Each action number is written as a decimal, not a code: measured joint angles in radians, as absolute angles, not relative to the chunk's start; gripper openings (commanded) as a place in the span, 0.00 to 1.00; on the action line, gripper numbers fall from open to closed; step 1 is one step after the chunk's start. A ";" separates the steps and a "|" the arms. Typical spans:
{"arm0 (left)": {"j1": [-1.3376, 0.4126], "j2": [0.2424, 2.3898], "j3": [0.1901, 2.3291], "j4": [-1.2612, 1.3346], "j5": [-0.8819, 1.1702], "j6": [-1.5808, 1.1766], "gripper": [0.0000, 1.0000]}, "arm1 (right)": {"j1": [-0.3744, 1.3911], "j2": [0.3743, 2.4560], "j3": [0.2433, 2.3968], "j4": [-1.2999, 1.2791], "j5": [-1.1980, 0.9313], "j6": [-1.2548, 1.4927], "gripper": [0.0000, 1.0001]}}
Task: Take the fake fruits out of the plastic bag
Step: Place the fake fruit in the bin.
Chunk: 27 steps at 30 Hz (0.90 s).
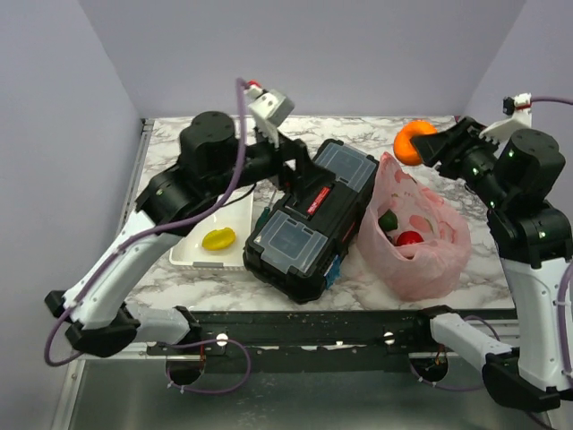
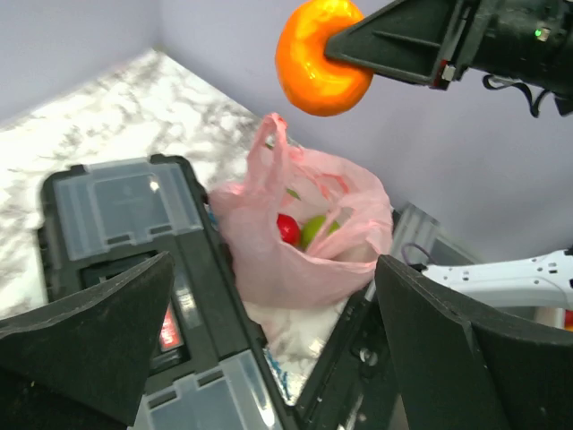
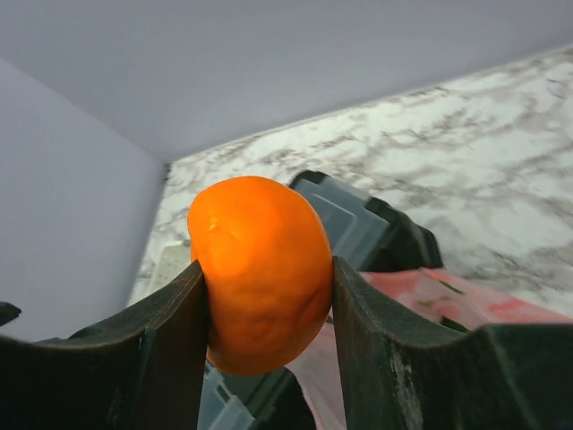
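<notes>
My right jaws were clenched on the glossy orange toy fruit, one flat face pressed to each flank, holding it in the air. Below it, toward my base, sat the thin, crinkly, translucent pink plastic bag. Its mouth was open, and a red toy apple and a round green toy fruit lay inside. My left jaws hung released and empty over the black plastic toolbox with clear lid panels, with the bag just beyond it.

I judged the grip to be the weak point. A smooth round skin between flat faces could squirt out on a quick swing. The orange would then drop back into the bag, or bounce off the toolbox and roll along the marble-patterned bench. The limp bag could also slump shut over the two fruits.
</notes>
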State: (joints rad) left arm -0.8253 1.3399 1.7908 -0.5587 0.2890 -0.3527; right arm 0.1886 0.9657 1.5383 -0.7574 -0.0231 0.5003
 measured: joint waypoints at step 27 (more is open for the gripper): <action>-0.818 0.367 0.925 0.027 -0.593 0.149 0.99 | 1.030 1.948 2.040 -0.503 0.238 0.464 0.22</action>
State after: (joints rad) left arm -0.8181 0.3668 0.9249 0.0265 -0.5930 0.1490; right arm 1.0298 1.9484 2.0399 -0.5030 0.2379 0.4641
